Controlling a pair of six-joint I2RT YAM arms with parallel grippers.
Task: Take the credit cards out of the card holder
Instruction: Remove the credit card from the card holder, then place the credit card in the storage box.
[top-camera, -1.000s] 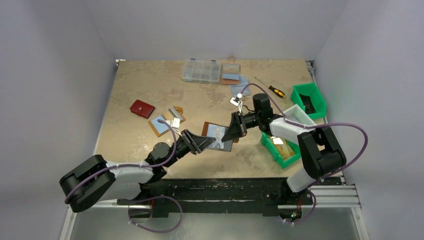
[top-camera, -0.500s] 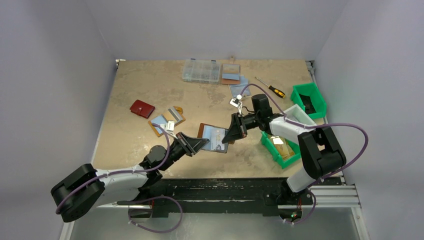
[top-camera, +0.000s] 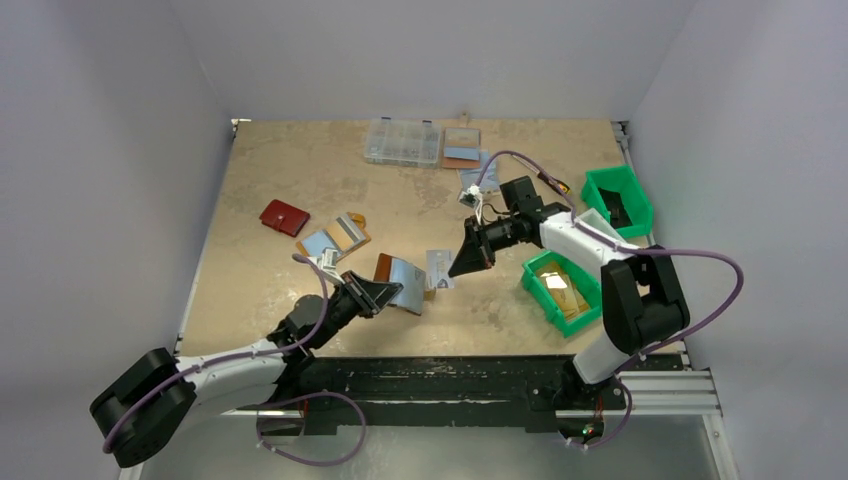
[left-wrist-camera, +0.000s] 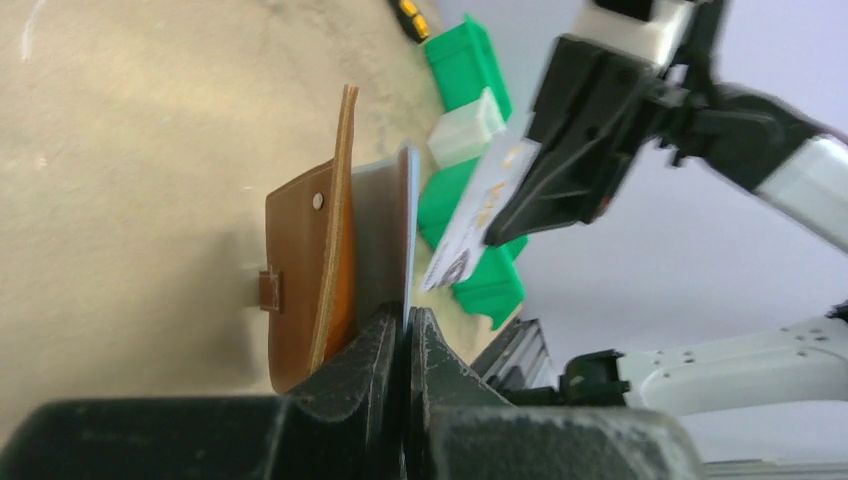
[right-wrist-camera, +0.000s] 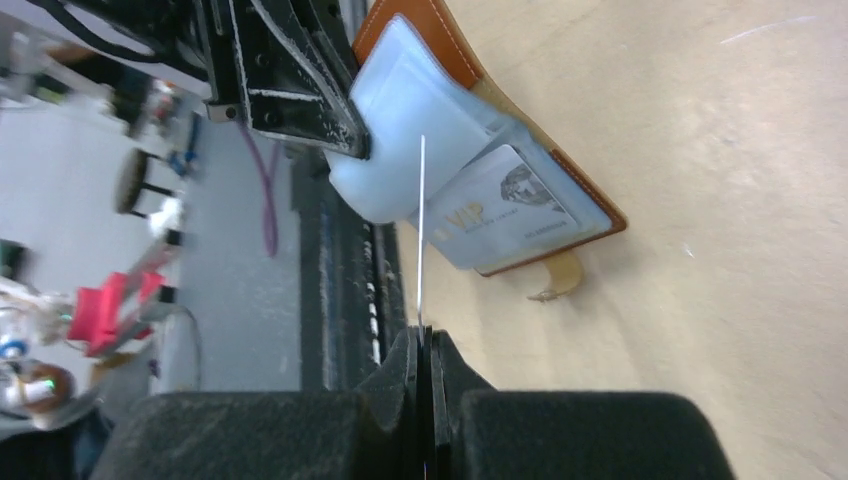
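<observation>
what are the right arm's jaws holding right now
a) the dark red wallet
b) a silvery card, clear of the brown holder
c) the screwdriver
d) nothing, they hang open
b: the right gripper has its jaws shut on a silvery credit card, which sits apart from the card holder; the left gripper clamps the holder by a sleeve.

Brown leather book-style card holder (left-wrist-camera: 300, 270): tan-brown cover w/ pale stitch line at edge, sleeves (right-wrist-camera: 400, 110) inside pale bluish, clear. Thin plastic credit card (left-wrist-camera: 475, 215): silvery-grey, gold "VIP" letters. Left end effector (left-wrist-camera: 408, 320) & right end effector (right-wrist-camera: 422, 345): black. Surface (top-camera: 300, 170): beige, mottled. Plastic bin (top-camera: 598, 185): green. Small wallet (top-camera: 284, 217): dark red.
</observation>
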